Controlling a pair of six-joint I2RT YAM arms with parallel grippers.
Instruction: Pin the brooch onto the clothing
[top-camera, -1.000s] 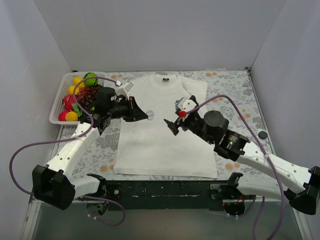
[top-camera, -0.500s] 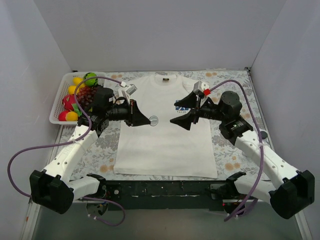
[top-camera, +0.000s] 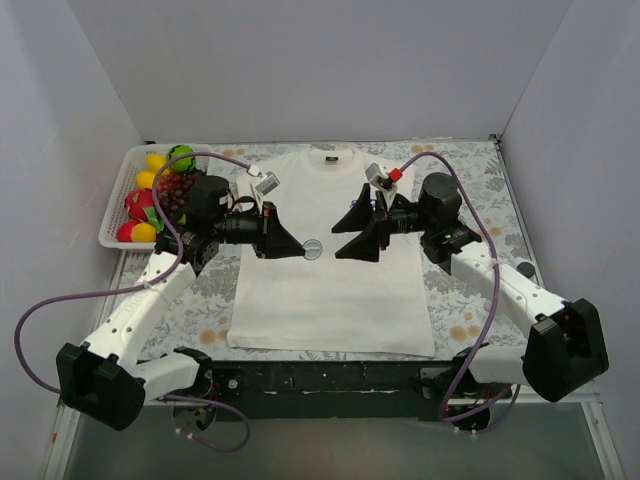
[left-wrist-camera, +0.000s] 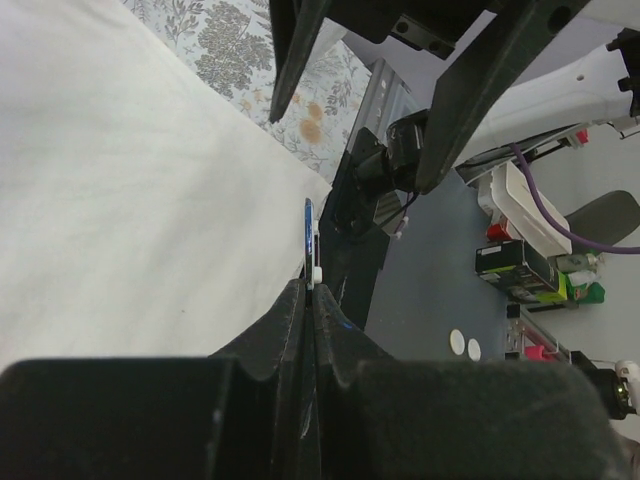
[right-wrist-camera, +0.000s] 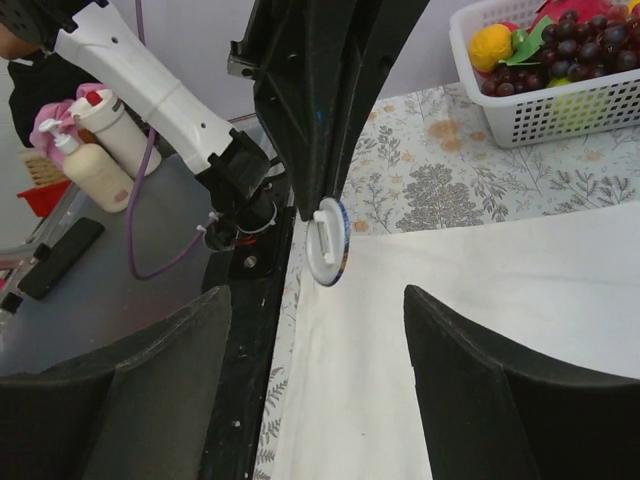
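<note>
At ten o'clock in the top view, on the flowered cloth (top-camera: 470, 180) that covers the surface, we see a white basket (top-camera: 112, 215) holding purple grapes (top-camera: 175, 185), yellow and red fruit and one green piece. The white shirt (top-camera: 330, 290) lies flat in the middle, collar toward twelve o'clock. Over its chest, the left tool (top-camera: 300, 248) reaches in from nine o'clock with its fingers clamped together on the brooch (top-camera: 312, 248), a small round disc. The left wrist camera shows the disc edge-on at the fingertips. From the right wrist we see its pale face with a small post, held clear of the fabric. The right tool (top-camera: 338, 243) faces it from three o'clock, just beside the disc, fingers spread apart and touching nothing.
</note>
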